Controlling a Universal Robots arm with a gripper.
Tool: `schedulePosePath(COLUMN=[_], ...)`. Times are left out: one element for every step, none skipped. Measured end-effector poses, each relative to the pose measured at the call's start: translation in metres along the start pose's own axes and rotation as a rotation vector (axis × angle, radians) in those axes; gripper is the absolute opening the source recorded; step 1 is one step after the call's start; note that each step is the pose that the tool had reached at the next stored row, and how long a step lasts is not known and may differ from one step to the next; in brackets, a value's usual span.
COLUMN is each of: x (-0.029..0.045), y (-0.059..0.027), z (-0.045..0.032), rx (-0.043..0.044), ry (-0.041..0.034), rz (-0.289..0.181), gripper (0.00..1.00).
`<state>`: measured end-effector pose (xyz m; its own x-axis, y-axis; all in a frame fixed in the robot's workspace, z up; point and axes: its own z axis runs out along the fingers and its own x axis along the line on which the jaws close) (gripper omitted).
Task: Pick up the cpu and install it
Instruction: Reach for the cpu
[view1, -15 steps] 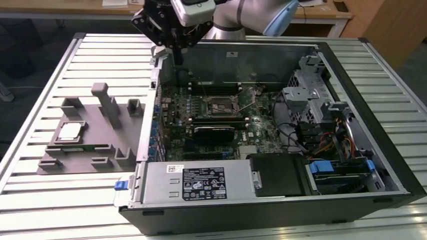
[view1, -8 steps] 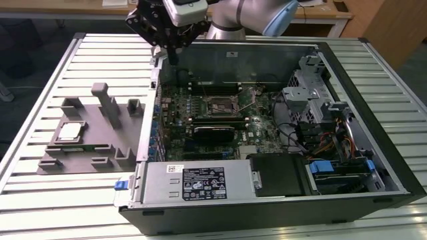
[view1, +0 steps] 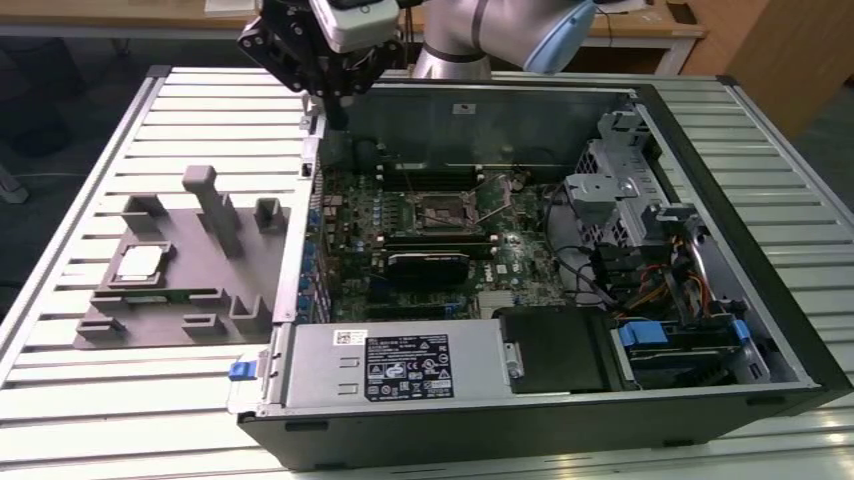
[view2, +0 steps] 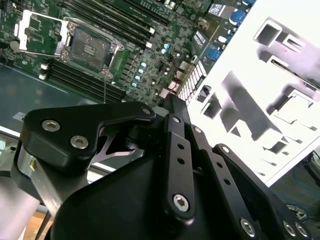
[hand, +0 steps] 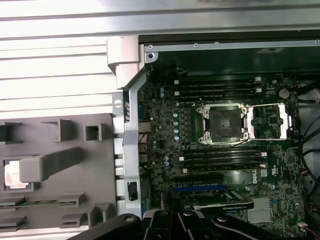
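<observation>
- My hand (view1: 327, 105) hangs above one corner of the open computer case (view1: 534, 440). That corner is on the wall facing the exterior view's left, at the far end from the silver power supply (view1: 387, 365). It is high over the motherboard and touches nothing.
- Going by the linkage in the second wrist view, my hand (view2: 172, 100) looks pressed together, with nothing pinched in it.
- The cpu (view1: 140, 262) is not picked up yet. It lies flat, silvery top up, in a pocket of the grey tray (view1: 134, 312). The tray sits on the slatted counter (view1: 80, 420), just beside the case and against that same wall.
- What matters for reaching it is direction. From my hand the cpu lies outward across that wall, away from the case. It is also some way along the wall toward the power-supply end. It is lower than my hand and well apart from it.
- The cpu is square, so it has no long axis to match. Its edges look roughly in line with the case walls.
- A tall grey peg (view1: 214, 210) stands on the tray between the cpu and the case wall. In the first wrist view it hides part of the cpu (hand: 12, 175).
- Inside the case, near the middle of the board, the socket (hand: 225, 125) stands open and empty, its frame swung back. It is on the opposite side of the wall from the cpu.
</observation>
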<state>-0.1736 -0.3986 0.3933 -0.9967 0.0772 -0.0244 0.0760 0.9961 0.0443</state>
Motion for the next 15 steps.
schedulePosePath(x=[0.0014,0.0028,0.0043,0.0056,0.0067,0.0077,0.0087,0.0096,0.0106,0.0116,0.0126,0.0137,0.0147,0.0157,0.0166], y=[0.0,0.0001,0.0001,0.0002,0.0003,0.0004,0.0004,0.0005,0.0005,0.0006,0.0007,0.0009,0.0009,0.0011,0.0012], z=[0.0,0.0,-0.0001,-0.0001,-0.0001,-0.0001,-0.0002,-0.0002,-0.0002,-0.0002,-0.0002,-0.0002,-0.0003,-0.0003,-0.0003], rx=[0.0,-0.0001,0.0,-0.0001,-0.0001,-0.0001,0.0,-0.0001,-0.0001,0.0,-0.0001,-0.0001,-0.0001,-0.0001,-0.0001], ry=[0.0,0.0,0.0,0.0,-0.0001,-0.0001,0.0,0.0,-0.0001,0.0,0.0,-0.0001,0.0,-0.0001,0.0], rz=[0.0,0.0,0.0,0.0,0.0,0.0,0.0,0.0,0.0,0.0,0.0,0.0,0.0,0.0,0.0], gripper=[0.11,0.11,0.11,0.11,0.11,0.11,0.11,0.11,0.11,0.11,0.11,0.11,0.11,0.11,0.11])
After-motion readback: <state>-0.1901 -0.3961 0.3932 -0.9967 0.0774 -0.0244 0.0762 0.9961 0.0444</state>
